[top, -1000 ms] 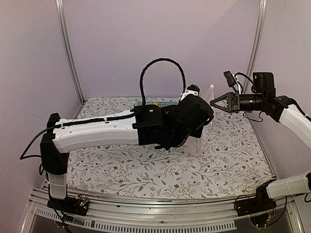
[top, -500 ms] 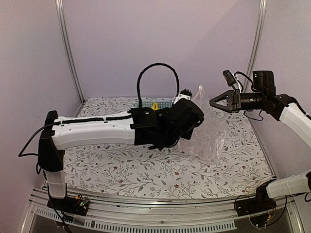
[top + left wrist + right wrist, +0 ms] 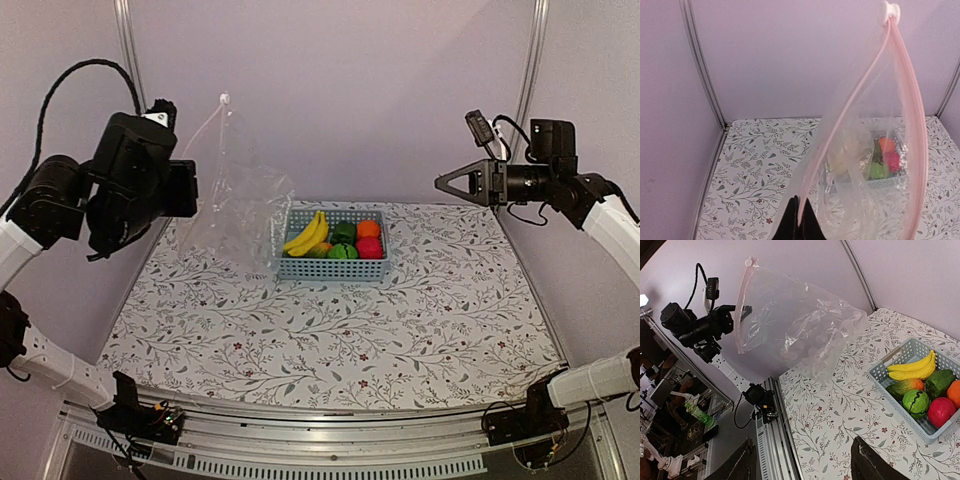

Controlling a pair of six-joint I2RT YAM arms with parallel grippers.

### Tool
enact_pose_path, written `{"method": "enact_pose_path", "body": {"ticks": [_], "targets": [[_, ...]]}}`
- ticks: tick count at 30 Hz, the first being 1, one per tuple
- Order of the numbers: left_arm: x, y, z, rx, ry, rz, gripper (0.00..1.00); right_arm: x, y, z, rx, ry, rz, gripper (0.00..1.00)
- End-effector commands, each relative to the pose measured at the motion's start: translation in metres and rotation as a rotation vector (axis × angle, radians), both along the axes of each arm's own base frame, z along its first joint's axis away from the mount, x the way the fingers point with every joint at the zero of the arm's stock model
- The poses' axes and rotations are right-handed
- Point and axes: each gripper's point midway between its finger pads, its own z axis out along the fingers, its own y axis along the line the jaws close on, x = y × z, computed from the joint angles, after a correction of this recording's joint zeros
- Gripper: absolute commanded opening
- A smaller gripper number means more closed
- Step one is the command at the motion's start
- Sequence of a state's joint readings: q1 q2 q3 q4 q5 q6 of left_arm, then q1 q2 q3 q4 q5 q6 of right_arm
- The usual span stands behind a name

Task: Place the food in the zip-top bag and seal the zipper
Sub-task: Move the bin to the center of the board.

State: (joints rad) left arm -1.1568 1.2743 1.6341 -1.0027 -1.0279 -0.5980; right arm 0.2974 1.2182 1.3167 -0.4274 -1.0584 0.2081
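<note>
Left gripper (image 3: 800, 224) clamped on the zipper (image 3: 889, 29) suspends the zip-top bag (image 3: 238, 200) beside the basket (image 3: 330, 270) holding the food (image 3: 343, 240), right gripper (image 3: 447, 183) open and empty: this single pinch may slip, letting the limp bag drop.

Left arm (image 3: 45, 200): wht shells on the long links, blk joint housings, bulky blk wrist block w/ vents. Thick braided blk cable (image 3: 75, 75) arcs in a loop off its top. Left gripper (image 3: 800, 222): slim matte-blk fingers, tapering to points. Right arm (image 3: 610, 225): wht forearm shell, blk joints, thin blk wires looped round the wrist, small blk cam module (image 3: 481, 128) on a stalk above. Right gripper (image 3: 447, 183): blk, triangular open-frame fingers; close up they're broad dark blades. Left base (image 3: 140, 415) & right base (image 3: 520, 425): blk, w/ small circuit boards + coloured wiring
</note>
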Motion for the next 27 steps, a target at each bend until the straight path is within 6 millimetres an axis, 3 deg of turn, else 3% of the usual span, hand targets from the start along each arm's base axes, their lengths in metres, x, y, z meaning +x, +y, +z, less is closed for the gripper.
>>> {"method": "enact_pose_path", "body": {"ticks": [1,4,8,12,14,16,20,27], "targets": [[-0.013,0.062,0.001,0.230,-0.005,0.093,0.00,0.011,-0.001,-0.016,-0.027,-0.018,0.011,0.63],[-0.008,0.055,-0.022,0.383,0.037,0.044,0.00,0.022,-0.003,-0.028,-0.070,-0.071,-0.029,0.63],[0.008,0.026,-0.078,0.576,0.140,0.016,0.00,0.047,-0.010,-0.061,-0.211,-0.229,-0.108,0.62],[0.025,-0.010,-0.142,0.612,0.272,-0.086,0.00,0.070,-0.007,-0.113,-0.430,-0.359,-0.115,0.55],[0.034,-0.027,-0.161,0.537,0.295,-0.130,0.00,0.081,-0.005,-0.150,-0.545,-0.384,-0.079,0.51],[0.042,-0.033,-0.168,0.452,0.297,-0.165,0.00,0.092,-0.003,-0.182,-0.629,-0.376,-0.047,0.48],[0.053,-0.030,-0.167,0.274,0.253,-0.246,0.00,0.118,0.004,-0.222,-0.721,-0.330,-0.029,0.42],[0.046,-0.018,-0.162,0.072,0.136,-0.332,0.00,0.158,0.030,-0.250,-0.755,-0.297,-0.013,0.35]]}}
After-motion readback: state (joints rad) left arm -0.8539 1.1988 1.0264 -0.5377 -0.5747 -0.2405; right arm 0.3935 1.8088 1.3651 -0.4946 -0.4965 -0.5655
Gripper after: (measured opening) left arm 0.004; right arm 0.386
